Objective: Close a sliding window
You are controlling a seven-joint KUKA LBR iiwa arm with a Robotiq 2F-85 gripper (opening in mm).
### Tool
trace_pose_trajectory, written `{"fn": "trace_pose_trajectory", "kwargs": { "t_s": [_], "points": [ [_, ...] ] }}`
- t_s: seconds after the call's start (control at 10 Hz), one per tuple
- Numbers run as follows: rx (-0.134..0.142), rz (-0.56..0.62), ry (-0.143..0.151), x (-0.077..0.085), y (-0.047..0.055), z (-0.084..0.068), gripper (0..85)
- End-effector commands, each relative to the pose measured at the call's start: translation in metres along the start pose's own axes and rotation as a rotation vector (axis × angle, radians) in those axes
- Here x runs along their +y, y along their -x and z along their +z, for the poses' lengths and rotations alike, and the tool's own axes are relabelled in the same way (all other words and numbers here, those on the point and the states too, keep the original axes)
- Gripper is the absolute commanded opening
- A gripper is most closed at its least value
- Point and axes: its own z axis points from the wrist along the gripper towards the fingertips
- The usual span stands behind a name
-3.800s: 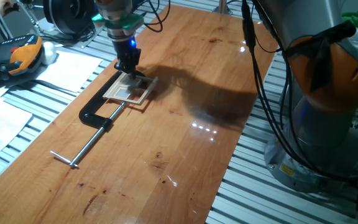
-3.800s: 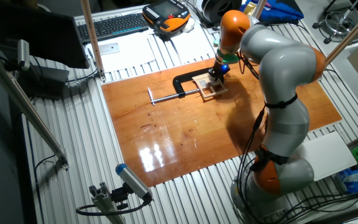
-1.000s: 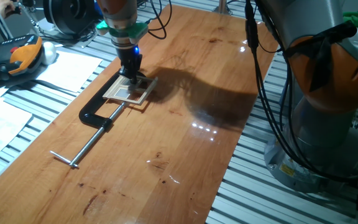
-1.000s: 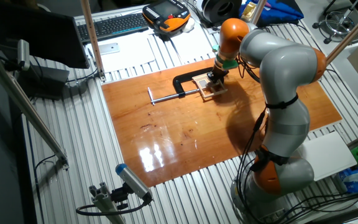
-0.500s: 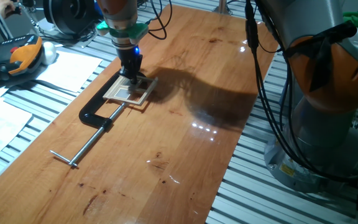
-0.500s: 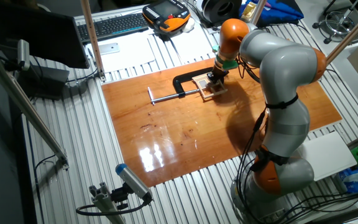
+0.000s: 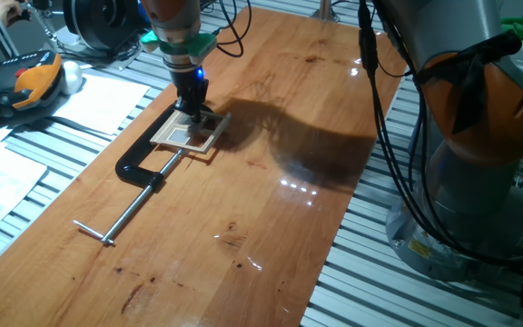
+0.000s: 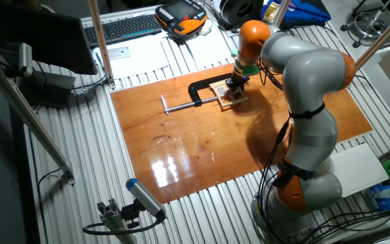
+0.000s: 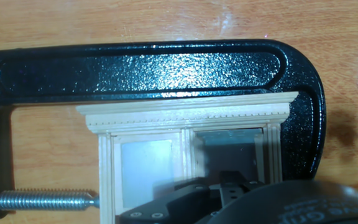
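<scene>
atop the sliding window, hand, aperture apparently hidden

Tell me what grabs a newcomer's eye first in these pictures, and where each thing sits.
The big grey and orange arm bends over the far side of the wooden table, its gripper pressed down onto the sliding window. That small pale wood window lies flat, and the black C-clamp wraps around its edge, the steel screw bar trailing toward the near left. In the hand view the clamp's glossy black bow arches right over the window's top moulding.
</scene>
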Motion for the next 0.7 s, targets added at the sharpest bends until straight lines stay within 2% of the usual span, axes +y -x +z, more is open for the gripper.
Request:
{"fn": "trace_pose_trajectory", "kwargs": {
  "t_s": [0.0, 0.6],
  "points": [
    [0.0, 0.0, 0.001, 0.0001, -0.0003, -0.0002, 0.0],
    [0.002, 0.0, 0.004, 0.0003, -0.002, 0.0004, 0.0]
  ]
}}
